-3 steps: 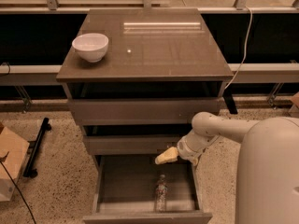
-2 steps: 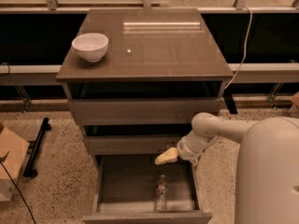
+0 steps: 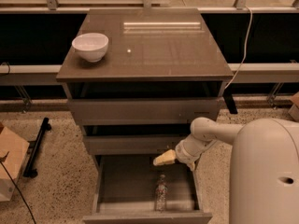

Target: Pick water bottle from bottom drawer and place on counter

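Note:
The water bottle [image 3: 161, 193], clear and ribbed, lies lengthwise in the open bottom drawer [image 3: 114, 190], toward its right front. My gripper [image 3: 163, 158], with pale yellow fingers, hovers over the drawer's back right part, above and just behind the bottle, not touching it. My white arm reaches in from the right. The counter [image 3: 154, 50] is the glossy brown top of the cabinet, above the two closed upper drawers.
A white bowl [image 3: 90, 46] stands on the counter's left side. A cardboard box [image 3: 9, 167] and a black stand [image 3: 37, 146] are on the floor at left. A white cable [image 3: 243, 45] hangs at the right of the cabinet.

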`<state>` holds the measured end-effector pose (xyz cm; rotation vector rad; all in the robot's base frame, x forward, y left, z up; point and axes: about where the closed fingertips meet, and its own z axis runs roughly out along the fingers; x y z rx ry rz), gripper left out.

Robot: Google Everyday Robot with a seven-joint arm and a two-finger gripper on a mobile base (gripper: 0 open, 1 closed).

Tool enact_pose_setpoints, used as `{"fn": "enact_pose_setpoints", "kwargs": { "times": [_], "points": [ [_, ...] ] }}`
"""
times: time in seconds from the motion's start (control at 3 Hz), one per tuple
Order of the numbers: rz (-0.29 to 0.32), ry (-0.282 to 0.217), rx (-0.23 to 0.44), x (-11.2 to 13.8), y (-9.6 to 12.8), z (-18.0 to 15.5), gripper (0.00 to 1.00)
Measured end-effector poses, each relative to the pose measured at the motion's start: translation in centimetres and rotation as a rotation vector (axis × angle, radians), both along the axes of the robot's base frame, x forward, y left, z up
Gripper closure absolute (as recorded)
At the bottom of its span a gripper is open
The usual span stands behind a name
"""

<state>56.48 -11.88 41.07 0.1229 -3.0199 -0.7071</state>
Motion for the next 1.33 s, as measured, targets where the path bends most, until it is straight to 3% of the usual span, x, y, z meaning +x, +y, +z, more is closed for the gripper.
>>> {"fn": "enact_pose_setpoints", "kwargs": {
  "times": [0.67, 1.33],
  "points": [
    [-0.046, 0.074, 0.048, 0.9, 1.6, -4.9, 0.0],
    [-0.076, 0.174, 0.03, 1.2, 2.8, -10.2, 0.0]
  ]
}}
